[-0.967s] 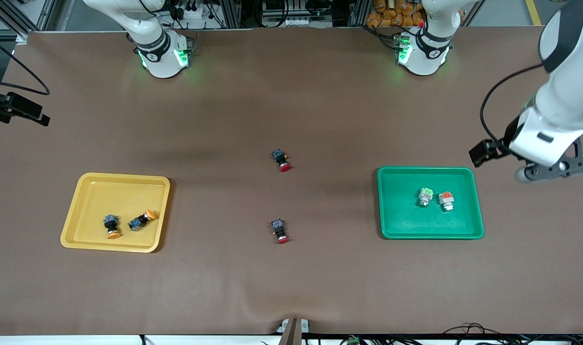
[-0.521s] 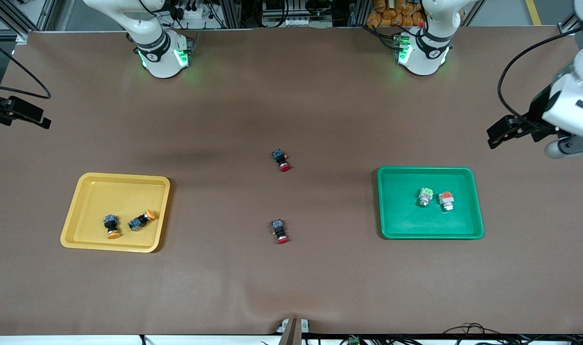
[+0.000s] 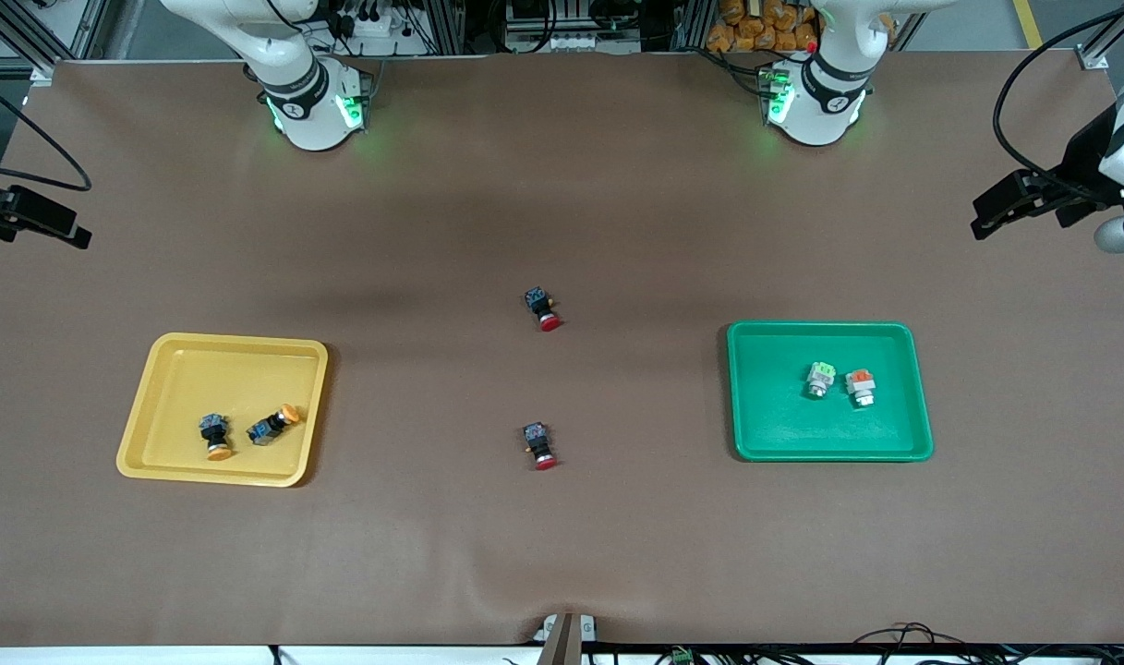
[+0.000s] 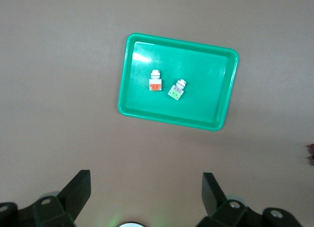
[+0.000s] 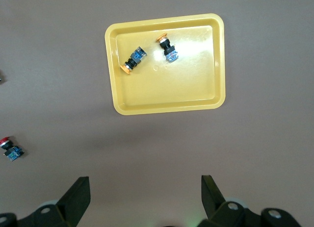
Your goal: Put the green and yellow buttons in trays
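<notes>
Green and yellow buttons lying in trays: orange-capped pair (image 3: 247, 429) in yellow tray (image 3: 183, 369), caps aiming apart; silver pair (image 3: 841, 381) side by side in green tray (image 3: 774, 416). We are holding left gripper (image 4: 144, 200) and right gripper (image 5: 144, 200) high, fingers spread wide, well clear of buttons.

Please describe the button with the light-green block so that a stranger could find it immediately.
Look at the green tray toward the left arm's end of the table. Two silver-bodied buttons lie side by side inside it. The light-green-block button is the one toward the table's middle; its neighbour has an orange block.
</notes>
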Action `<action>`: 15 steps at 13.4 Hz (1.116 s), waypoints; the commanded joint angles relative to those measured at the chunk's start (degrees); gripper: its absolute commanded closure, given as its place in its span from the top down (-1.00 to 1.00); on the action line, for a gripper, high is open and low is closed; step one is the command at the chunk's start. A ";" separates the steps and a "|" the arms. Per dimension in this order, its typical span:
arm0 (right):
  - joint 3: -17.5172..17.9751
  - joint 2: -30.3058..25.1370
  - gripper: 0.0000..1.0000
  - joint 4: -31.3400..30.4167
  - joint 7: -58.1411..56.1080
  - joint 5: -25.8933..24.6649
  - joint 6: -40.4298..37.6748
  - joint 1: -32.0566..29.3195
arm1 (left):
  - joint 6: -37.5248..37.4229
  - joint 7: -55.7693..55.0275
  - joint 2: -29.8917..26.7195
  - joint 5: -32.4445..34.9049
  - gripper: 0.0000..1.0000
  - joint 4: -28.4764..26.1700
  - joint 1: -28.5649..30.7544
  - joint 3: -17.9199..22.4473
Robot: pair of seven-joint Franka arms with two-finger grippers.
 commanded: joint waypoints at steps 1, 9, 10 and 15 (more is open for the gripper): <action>0.53 0.39 1.00 1.04 0.84 -0.47 -0.37 -0.66 | 0.12 1.16 -4.55 -1.11 1.00 -4.98 -0.73 1.01; 0.53 0.65 1.00 1.21 0.84 -0.12 -0.11 -1.01 | 0.03 2.57 -4.21 -0.93 1.00 -4.38 -0.82 -1.45; 0.53 0.65 1.00 1.21 0.84 -0.12 -0.11 -1.01 | -0.06 2.66 -4.21 -0.93 1.00 -4.29 -0.64 -1.45; 0.53 0.65 1.00 1.30 0.84 -0.03 -0.11 -0.93 | -0.41 2.66 -3.95 -0.32 1.00 -2.45 -0.20 -0.84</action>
